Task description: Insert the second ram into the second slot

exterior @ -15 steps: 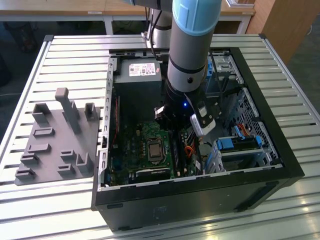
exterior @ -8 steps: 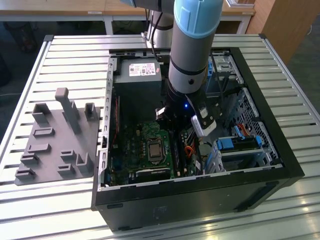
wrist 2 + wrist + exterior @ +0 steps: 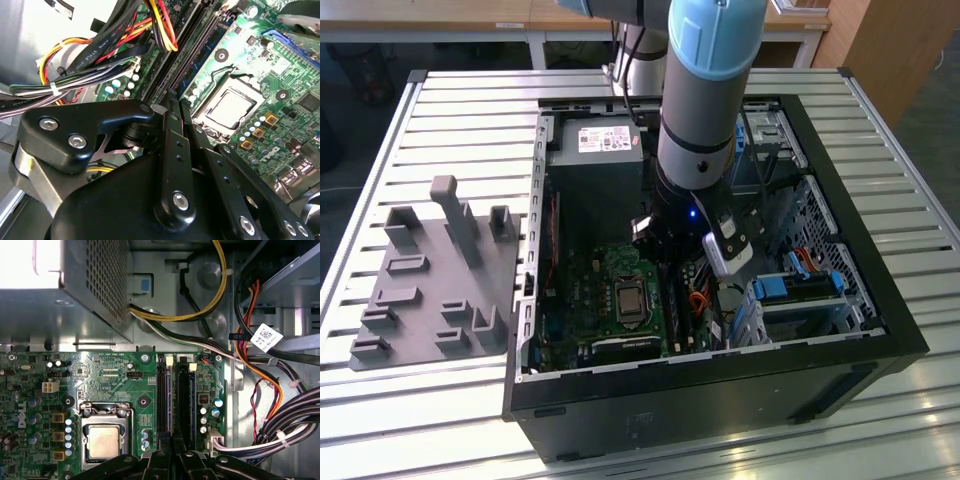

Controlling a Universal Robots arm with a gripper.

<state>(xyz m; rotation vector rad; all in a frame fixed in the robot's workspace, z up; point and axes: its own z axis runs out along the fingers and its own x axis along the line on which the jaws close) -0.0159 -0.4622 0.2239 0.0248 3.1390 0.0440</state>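
Observation:
My gripper (image 3: 665, 248) is down inside the open computer case (image 3: 880, 330), over the memory slots (image 3: 184, 400) beside the processor socket (image 3: 102, 440). In both wrist views its two black fingers stand close together, shut on a thin edge. The second ram (image 3: 170, 400) is a narrow blue strip. It runs out from between my fingertips, along the slot line, to the pale latches at the far end. In the second wrist view my gripper (image 3: 175, 107) points down the same slot row, and the second ram's bluish face (image 3: 200, 62) shows there. How deep the strip sits in the slot is hidden.
Bundled cables (image 3: 270, 390) and a drive cage (image 3: 800, 290) crowd one side of the slots. The grey power supply (image 3: 595, 170) sits past their far end. A grey holder fixture (image 3: 430, 280) lies on the slatted table at the exterior view's left.

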